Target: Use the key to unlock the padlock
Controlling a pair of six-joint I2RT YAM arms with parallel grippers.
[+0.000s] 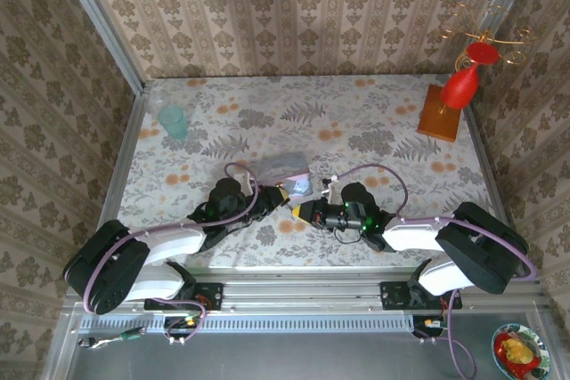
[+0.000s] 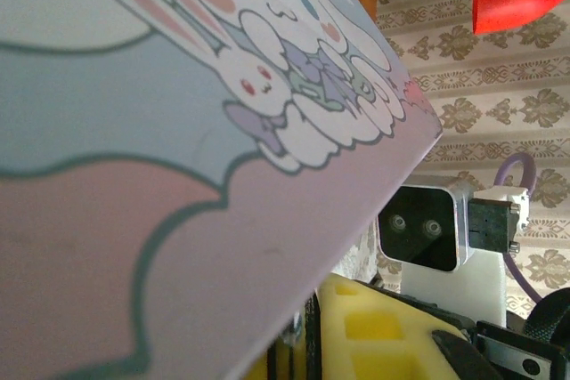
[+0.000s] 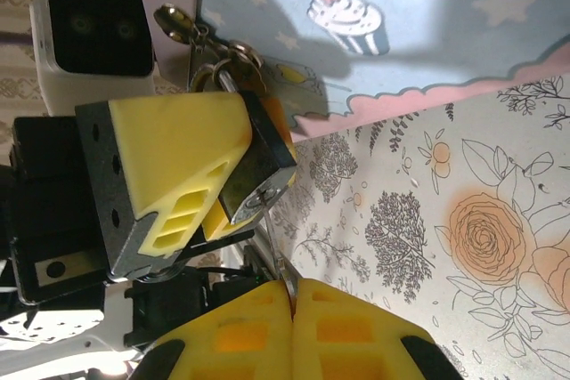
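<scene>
The small dark padlock (image 3: pixel 272 153) sits clamped between the yellow fingers (image 3: pixel 178 157) of my left gripper (image 1: pixel 283 191), its shackle (image 3: pixel 224 64) running up to the edge of the pale blue cartoon tin (image 3: pixel 401 24). My right gripper (image 3: pixel 292 304) is shut on the thin metal key (image 3: pixel 272 238), whose blade reaches up to the keyhole in the lock's silver underside. From above, both grippers meet just in front of the tin (image 1: pixel 283 166), with the right gripper (image 1: pixel 305 211) on the near right. In the left wrist view the tin (image 2: pixel 178 131) hides most of the lock.
A teal cup (image 1: pixel 172 120) stands at the back left. A wooden stand (image 1: pixel 440 113) with a red ornament (image 1: pixel 463 82) is at the back right. Patterned walls enclose three sides of the floral table (image 1: pixel 374 131). The right wrist camera (image 2: pixel 423 229) sits close to the left fingers.
</scene>
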